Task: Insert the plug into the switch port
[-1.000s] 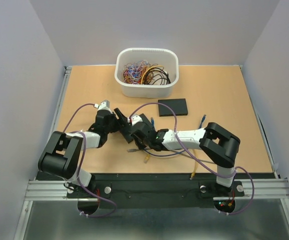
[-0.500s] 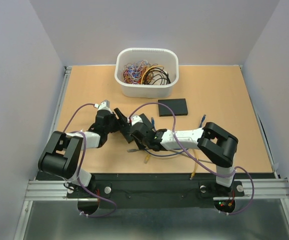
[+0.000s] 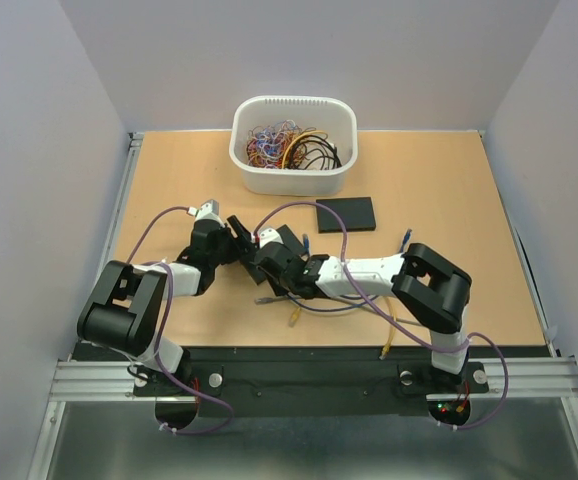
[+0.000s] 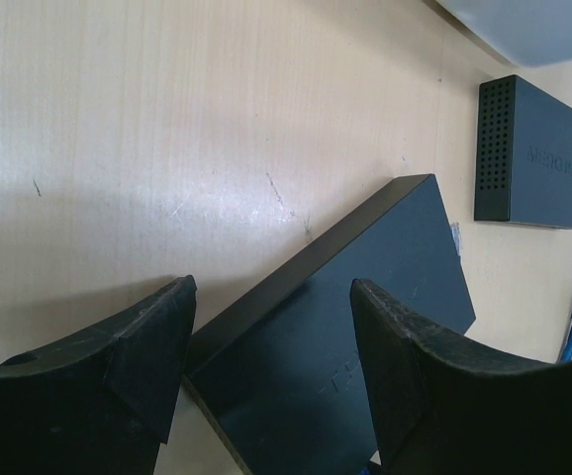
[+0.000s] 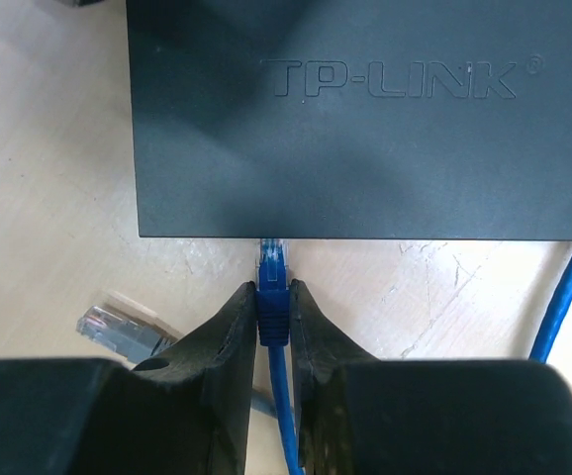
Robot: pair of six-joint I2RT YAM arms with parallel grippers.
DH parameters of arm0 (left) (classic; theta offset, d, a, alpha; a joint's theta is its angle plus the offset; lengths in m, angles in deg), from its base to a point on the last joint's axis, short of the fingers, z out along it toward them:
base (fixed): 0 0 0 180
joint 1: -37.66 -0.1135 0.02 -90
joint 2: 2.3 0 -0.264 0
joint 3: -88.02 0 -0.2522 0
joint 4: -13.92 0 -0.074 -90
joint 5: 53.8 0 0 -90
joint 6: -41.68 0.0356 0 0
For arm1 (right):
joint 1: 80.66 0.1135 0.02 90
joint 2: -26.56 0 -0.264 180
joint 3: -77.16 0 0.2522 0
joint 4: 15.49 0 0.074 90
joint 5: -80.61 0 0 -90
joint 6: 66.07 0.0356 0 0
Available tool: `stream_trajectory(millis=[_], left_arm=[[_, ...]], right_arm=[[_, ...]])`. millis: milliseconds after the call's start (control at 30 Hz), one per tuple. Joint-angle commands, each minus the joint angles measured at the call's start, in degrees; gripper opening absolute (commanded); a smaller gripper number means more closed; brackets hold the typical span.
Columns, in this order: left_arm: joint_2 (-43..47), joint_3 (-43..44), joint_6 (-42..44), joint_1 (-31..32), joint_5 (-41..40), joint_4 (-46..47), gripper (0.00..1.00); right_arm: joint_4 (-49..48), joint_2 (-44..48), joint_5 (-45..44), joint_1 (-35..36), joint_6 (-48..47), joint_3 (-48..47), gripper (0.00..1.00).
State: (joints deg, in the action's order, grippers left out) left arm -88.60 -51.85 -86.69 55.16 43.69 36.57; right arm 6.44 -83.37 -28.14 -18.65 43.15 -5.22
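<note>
Right gripper (image 5: 273, 297): jaws pinched on a blue cable's connector (image 5: 272, 267), not the yellow one. The connector's clear tip is touching the near edge of the TP-LINK switch (image 5: 365, 148). The switch port itself is out of sight under that edge, so I can't tell whether the tip is seated.

The plug (image 3: 294, 320) on the yellow cable lies loose on the table (image 3: 449, 180), near side, just near of the two grippers, nothing holding it. A grey cable's connector (image 5: 118, 332) sits on the table just left of the right fingers.

Left gripper (image 4: 271, 336): jaws wide, straddling the switch's left end. Can't tell if the fingers actually clamp it.

Second black box, marked MERCURY (image 4: 533, 153), lies flat further right, well apart from the switch. White bin (image 3: 239, 150) of tangled cables at the far edge.
</note>
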Motion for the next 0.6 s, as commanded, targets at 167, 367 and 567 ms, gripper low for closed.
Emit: stream_trajectory(millis=[167,367,567], left_arm=[[-0.01,-0.79,-0.3,0.17,2.36,1.92,0.73],[1.13,-1.49,-0.48,0.17,4.03,1.83,0.72],[1.58,-1.67,-0.3,0.17,4.03,1.3,0.72]], right_arm=[[-2.8,-1.42,-2.43,0.47,0.03,-5.03,0.0],[-2.8,-2.22,-5.33,0.47,0.11,-4.59,0.0],[-2.8,-2.39,-7.89,0.47,-1.81,-3.98,0.0]])
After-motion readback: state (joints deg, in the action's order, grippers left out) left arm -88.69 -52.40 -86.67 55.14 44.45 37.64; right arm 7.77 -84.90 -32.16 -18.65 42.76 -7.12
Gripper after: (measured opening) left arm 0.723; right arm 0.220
